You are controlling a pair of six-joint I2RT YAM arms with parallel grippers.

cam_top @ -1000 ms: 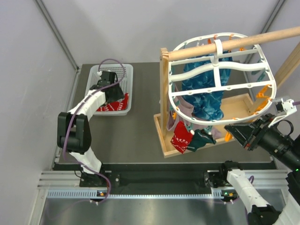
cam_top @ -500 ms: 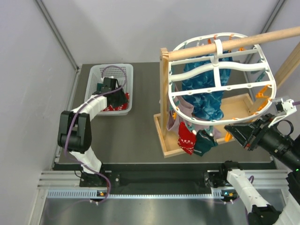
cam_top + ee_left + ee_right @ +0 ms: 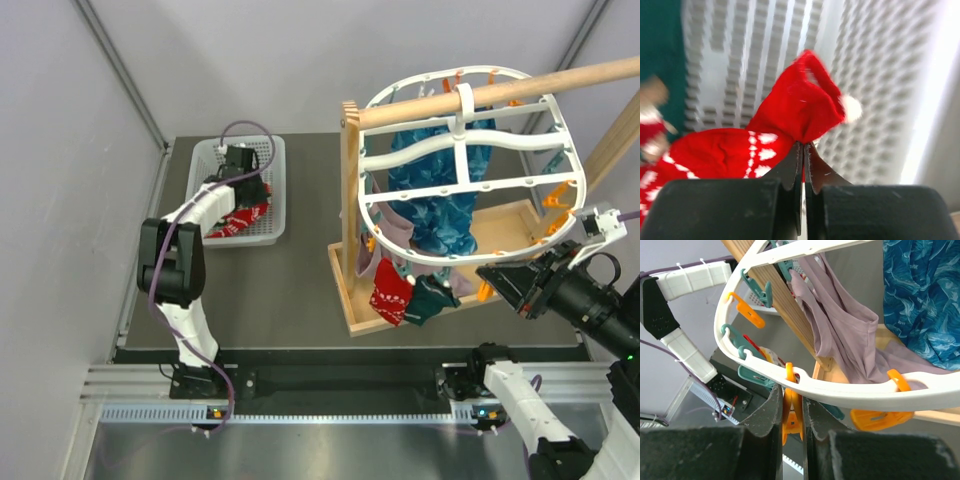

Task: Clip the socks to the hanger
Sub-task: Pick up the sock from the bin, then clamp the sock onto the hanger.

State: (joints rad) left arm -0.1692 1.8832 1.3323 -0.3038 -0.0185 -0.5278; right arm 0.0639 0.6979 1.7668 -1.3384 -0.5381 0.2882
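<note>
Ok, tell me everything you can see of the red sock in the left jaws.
The red sock is soft, bright, knit-looking cloth with a white pattern low down and a small white pompom at one tip. The left jaws are shut on a fold of it, which peaks upward. The rest trails down and to the left in the wrist view, inside the white perforated basket, beside a dark green sock.

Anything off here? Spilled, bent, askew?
Nothing stands out. The left hand pinches a red sock in the white basket, and the right hand is closed on an orange clip on the hanger rim.
</note>
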